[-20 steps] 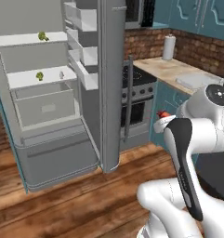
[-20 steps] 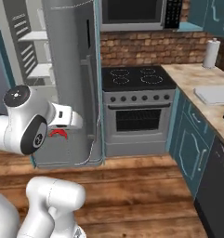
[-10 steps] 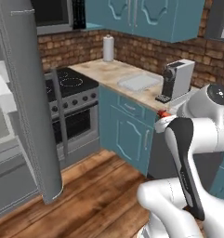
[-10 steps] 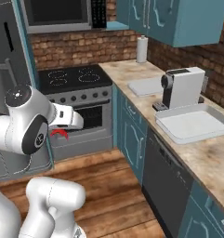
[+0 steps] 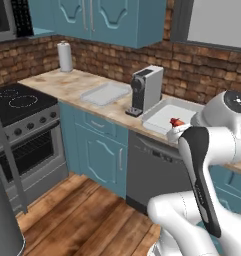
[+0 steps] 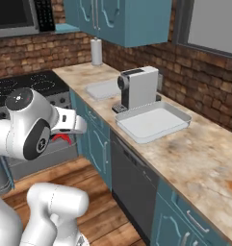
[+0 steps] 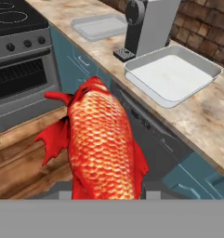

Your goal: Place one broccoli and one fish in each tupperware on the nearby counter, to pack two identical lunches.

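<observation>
The gripper [image 6: 64,138] is closed on a red-orange fish [image 7: 102,144], which extends from between the jaws out in front of the hand; its red fins also show beside the arm in both base views. The fish is held in the air above the wood floor [image 7: 20,167], in front of the teal cabinets. On the counter [image 6: 194,158], the near tupperware [image 7: 174,74] sits just right of the coffee machine [image 7: 150,25]. The far tupperware [image 7: 97,25] lies to the machine's left, toward the stove [image 7: 16,32]. A paper towel roll [image 6: 96,51] stands at the counter's far end.
</observation>
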You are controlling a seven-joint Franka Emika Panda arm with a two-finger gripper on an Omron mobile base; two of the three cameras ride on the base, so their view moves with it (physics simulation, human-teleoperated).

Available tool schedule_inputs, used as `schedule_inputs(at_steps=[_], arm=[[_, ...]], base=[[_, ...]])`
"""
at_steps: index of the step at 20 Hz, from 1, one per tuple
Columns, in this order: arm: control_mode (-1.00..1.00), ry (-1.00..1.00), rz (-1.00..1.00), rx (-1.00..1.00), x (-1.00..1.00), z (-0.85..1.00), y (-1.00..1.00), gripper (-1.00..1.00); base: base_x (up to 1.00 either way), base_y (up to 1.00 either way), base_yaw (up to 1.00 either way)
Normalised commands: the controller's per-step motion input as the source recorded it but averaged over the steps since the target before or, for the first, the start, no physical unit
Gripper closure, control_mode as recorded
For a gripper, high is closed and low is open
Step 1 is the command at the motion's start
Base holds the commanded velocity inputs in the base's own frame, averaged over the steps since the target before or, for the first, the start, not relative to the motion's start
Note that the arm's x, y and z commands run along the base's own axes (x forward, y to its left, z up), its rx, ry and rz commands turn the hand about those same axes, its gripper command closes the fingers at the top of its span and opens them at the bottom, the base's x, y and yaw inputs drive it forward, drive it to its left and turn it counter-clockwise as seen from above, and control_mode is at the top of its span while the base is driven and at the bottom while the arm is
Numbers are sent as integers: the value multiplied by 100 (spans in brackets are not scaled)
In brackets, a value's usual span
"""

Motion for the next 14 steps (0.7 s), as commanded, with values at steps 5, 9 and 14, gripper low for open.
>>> schedule_inputs(at_steps=[5,9,14], arm=[[100,0,0,0,0,0,0,100],[100,0,0,0,0,0,0,100],[100,0,0,0,0,0,0,100]], base=[[79,-1,-37],[82,0,-38],[67,0,-35]])
